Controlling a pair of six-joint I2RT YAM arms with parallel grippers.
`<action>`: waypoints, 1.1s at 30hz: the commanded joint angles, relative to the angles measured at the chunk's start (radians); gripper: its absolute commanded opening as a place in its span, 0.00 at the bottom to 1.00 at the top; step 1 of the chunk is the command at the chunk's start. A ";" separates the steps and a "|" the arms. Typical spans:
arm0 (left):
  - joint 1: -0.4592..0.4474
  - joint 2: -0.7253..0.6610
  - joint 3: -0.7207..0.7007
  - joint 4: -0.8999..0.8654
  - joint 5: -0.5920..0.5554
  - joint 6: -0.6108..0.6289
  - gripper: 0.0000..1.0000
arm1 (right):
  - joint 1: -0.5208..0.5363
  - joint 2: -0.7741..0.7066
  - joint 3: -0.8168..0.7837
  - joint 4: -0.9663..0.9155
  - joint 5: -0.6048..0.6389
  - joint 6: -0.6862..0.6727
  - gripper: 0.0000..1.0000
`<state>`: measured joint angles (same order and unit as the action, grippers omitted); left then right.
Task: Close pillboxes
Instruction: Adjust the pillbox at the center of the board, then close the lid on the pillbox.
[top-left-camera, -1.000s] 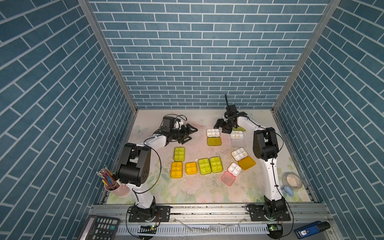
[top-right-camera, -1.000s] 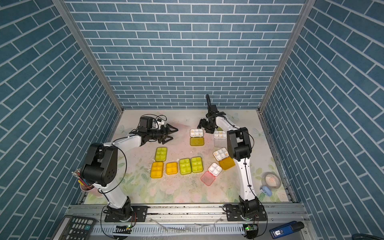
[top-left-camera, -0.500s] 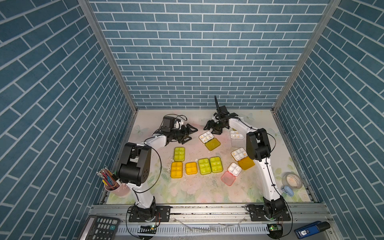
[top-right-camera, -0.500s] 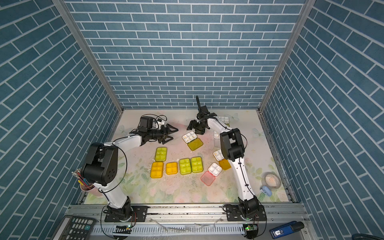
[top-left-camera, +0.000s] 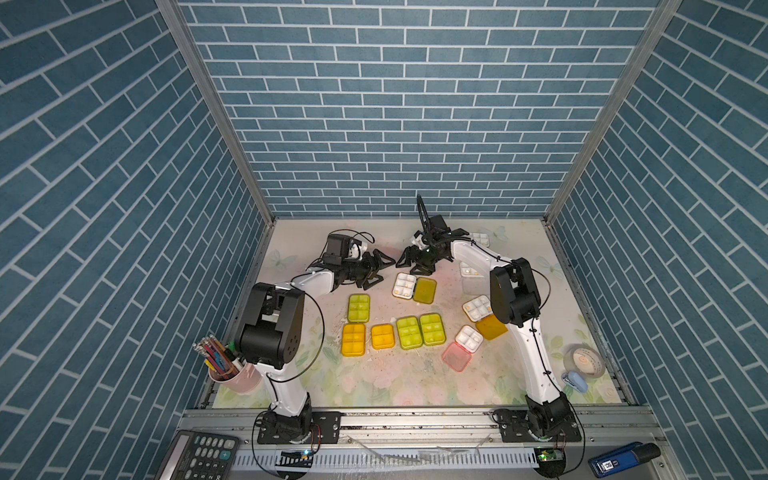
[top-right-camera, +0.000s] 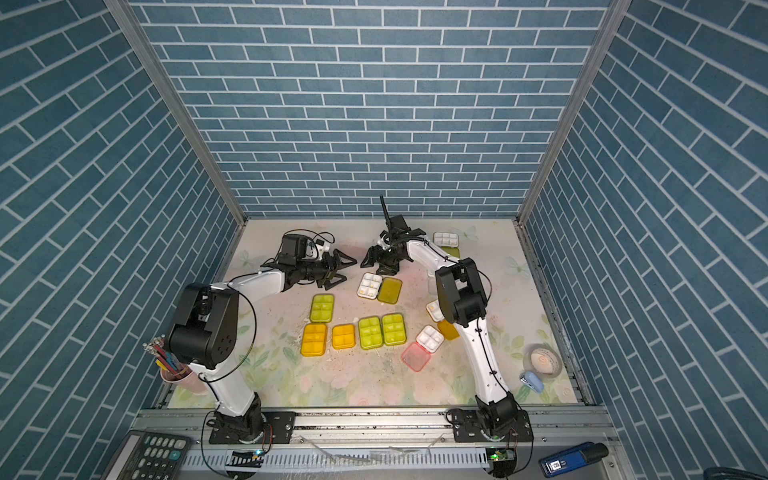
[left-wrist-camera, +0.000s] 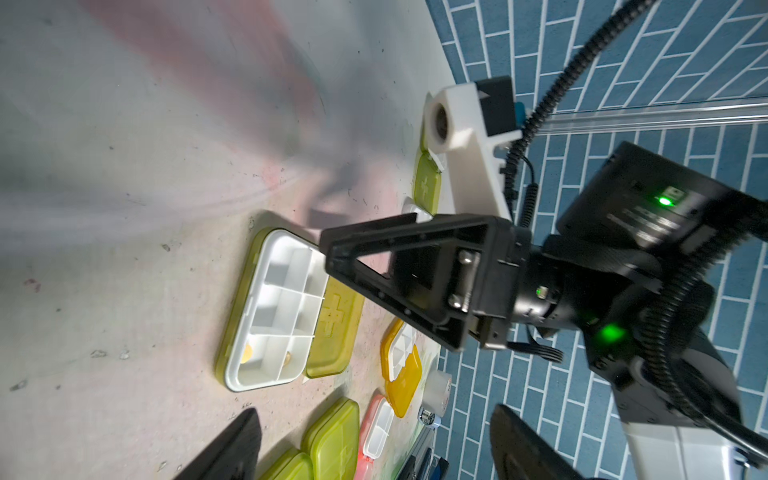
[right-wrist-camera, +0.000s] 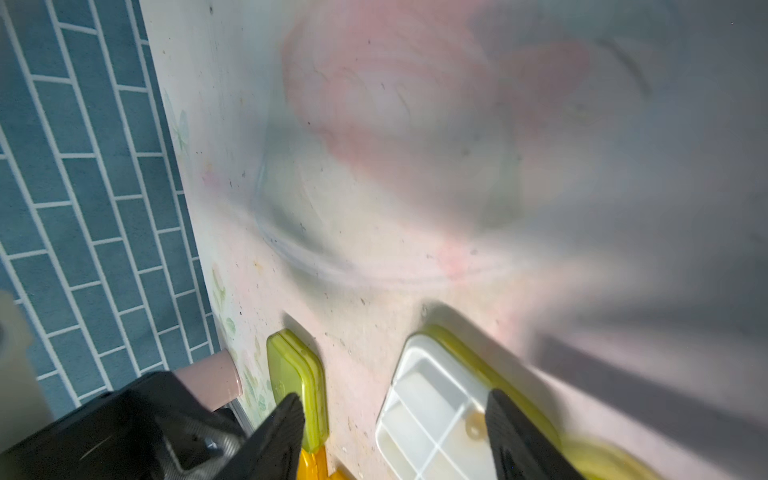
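Note:
An open pillbox (top-left-camera: 404, 285) lies at mid-table, white tray beside its olive-green lid (top-left-camera: 424, 290). It also shows in the left wrist view (left-wrist-camera: 274, 307) and the right wrist view (right-wrist-camera: 432, 407). My right gripper (top-left-camera: 415, 268) (right-wrist-camera: 395, 428) hovers open just behind it, one finger over the tray's edge and nothing between the fingers. My left gripper (top-left-camera: 376, 270) (left-wrist-camera: 374, 440) is open and empty, to the left of it. Several closed pillboxes, lime (top-left-camera: 358, 308) and orange (top-left-camera: 353, 339), sit in front. Open ones lie to the right: pink (top-left-camera: 462, 351), orange (top-left-camera: 484, 316), clear (top-left-camera: 471, 274).
A pink cup of pencils (top-left-camera: 232, 374) stands at the front left. A tape roll (top-left-camera: 584, 361) and a small blue object (top-left-camera: 574, 381) lie at the front right. Another open pillbox (top-left-camera: 480, 240) rests near the back wall. A calculator (top-left-camera: 199, 457) sits off the mat.
My right gripper has swung left and its jaws have narrowed. The olive-lidded pillbox has turned and slid left and forward, tray now beside lid. The left arm has stayed still.

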<state>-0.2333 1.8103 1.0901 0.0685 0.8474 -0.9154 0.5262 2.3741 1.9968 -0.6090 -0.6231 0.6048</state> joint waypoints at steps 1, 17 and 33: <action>-0.024 0.018 0.038 -0.054 -0.019 0.056 0.87 | -0.009 -0.172 -0.078 -0.028 0.110 -0.039 0.71; -0.067 0.124 0.101 -0.175 -0.073 0.148 0.87 | -0.088 -0.511 -0.637 0.163 0.188 0.143 0.74; -0.097 0.197 0.123 -0.175 -0.041 0.143 0.88 | -0.089 -0.412 -0.755 0.439 0.131 0.312 0.74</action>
<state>-0.3252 1.9957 1.2083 -0.1131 0.7902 -0.7696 0.4358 1.9442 1.2537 -0.2272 -0.4652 0.8680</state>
